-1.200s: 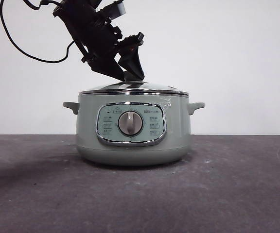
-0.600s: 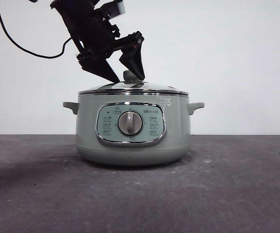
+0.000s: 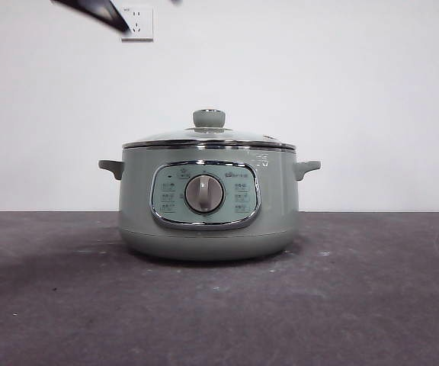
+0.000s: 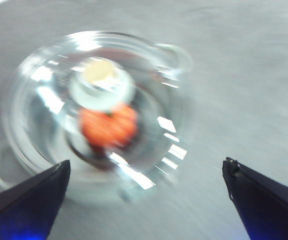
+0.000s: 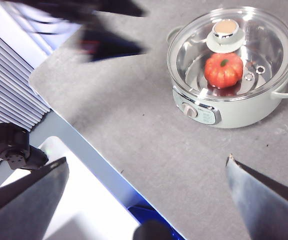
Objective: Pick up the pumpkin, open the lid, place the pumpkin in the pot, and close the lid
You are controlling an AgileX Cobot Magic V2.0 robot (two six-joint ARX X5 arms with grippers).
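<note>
Grey worktop (image 3: 372, 305), white wall: pot (image 3: 208, 206) closed, both arms clear.
Lid (image 3: 208, 137) sits on pot mid-worktop, pumpkin (image 5: 223, 69) inside under the glass (blurry in left wrist view). Left claw (image 4: 144, 195) spread wide above pot, empty; right claw (image 5: 146, 197) wide, empty, over worktop's edge.

Pot (image 3: 208, 229): smooth satin sage-green shell, looks like painted metal or plastic, soft sheen; inside wall bright polished metal w/ reflections in right wrist view. Control panel frame (image 3: 205, 224): glossy chrome; dial (image 3: 204, 194) matt grey. Lid (image 5: 232, 50): clear glass, very glossy, hard white glints, chrome rim; knob (image 3: 209, 118) smooth matt green. Pumpkin (image 5: 223, 70): orange-red skin, slight shine, seen thru glass. Table (image 3: 219, 305): dark grey, matt, fine-grained rough texture. Left gripper (image 4: 144, 200) jaws: black, matt, plastic-looking; right gripper (image 5: 146, 200) same.
</note>
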